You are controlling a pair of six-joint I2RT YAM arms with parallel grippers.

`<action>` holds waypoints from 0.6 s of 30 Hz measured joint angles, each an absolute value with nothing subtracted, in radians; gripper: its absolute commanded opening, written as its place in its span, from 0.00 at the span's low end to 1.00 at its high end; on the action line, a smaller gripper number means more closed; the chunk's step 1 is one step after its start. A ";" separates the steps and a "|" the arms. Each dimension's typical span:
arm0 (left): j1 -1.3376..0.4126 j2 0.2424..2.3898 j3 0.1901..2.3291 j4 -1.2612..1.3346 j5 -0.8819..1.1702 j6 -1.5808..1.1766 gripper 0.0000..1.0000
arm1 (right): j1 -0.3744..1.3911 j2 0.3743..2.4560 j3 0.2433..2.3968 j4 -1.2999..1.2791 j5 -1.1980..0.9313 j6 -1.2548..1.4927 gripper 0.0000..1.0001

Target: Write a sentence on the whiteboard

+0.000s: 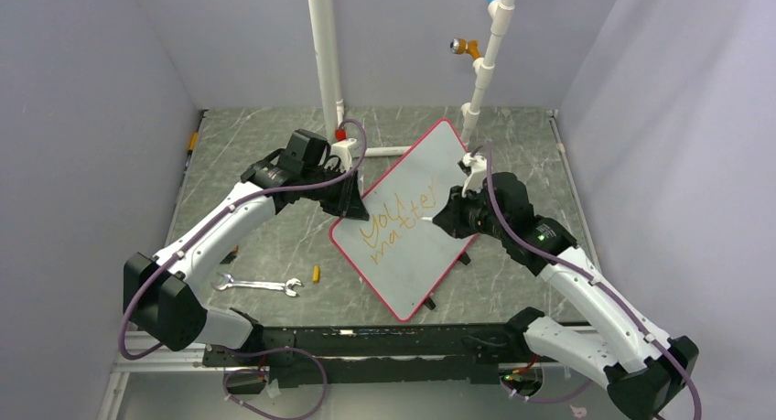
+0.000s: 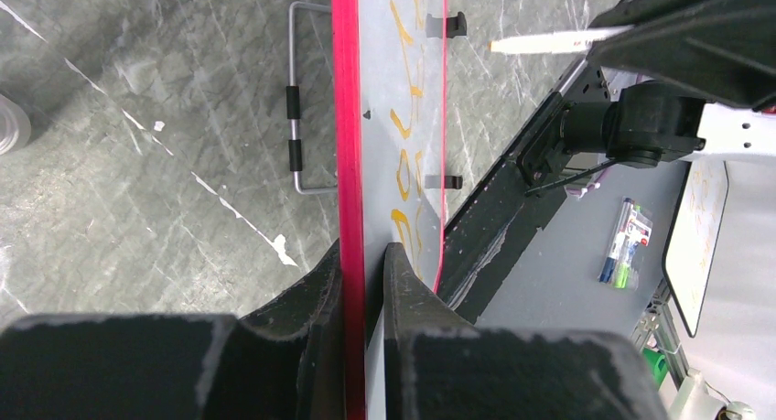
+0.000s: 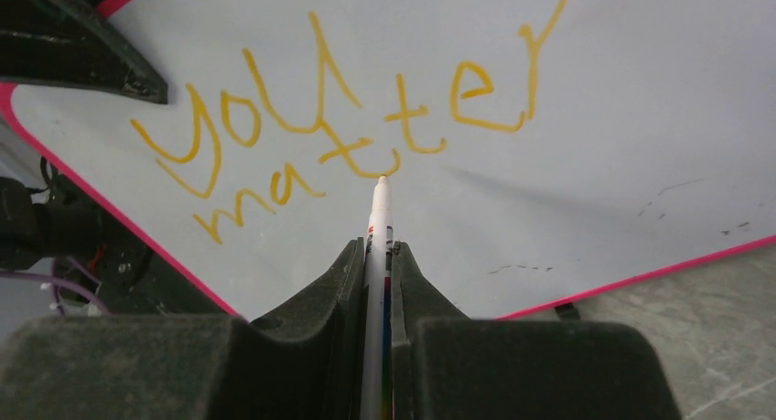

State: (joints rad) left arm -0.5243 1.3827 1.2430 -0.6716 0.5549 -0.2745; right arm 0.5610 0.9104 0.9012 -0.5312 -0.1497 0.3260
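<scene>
Pale grey walls (image 1: pixel 91 118), dark marbled tabletop (image 1: pixel 265 246), white pipe posts (image 1: pixel 326 54), even light

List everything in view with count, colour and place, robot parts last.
whiteboard: 1, pale grey with red rim, centre of table
sentence: 1, orange-yellow, "You matter" in two lines on the whiteboard
marker: 1, white barrel, tip at the lettering
wrench: 1, silver, on the table left of the whiteboard
small piece: 1, orange, beside the wrench, too small to identify
pipes: 2, white, upright at the table's far side
table: 1, dark grey-green, marbled
left tool: 1, black, shut on the whiteboard's rim
right tool: 1, black, shut on the marker
</scene>
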 measured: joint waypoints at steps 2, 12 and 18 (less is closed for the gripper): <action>-0.525 1.383 1.243 -0.672 0.554 -0.274 0.00 | 0.590 0.910 0.898 -0.532 -0.146 0.333 0.00; -0.525 1.383 1.243 -0.672 0.550 -0.275 0.00 | 0.783 0.894 0.852 -0.525 -0.093 0.348 0.00; -0.525 1.383 1.243 -0.674 0.545 -0.275 0.00 | 0.867 0.854 0.781 -0.521 -0.050 0.357 0.00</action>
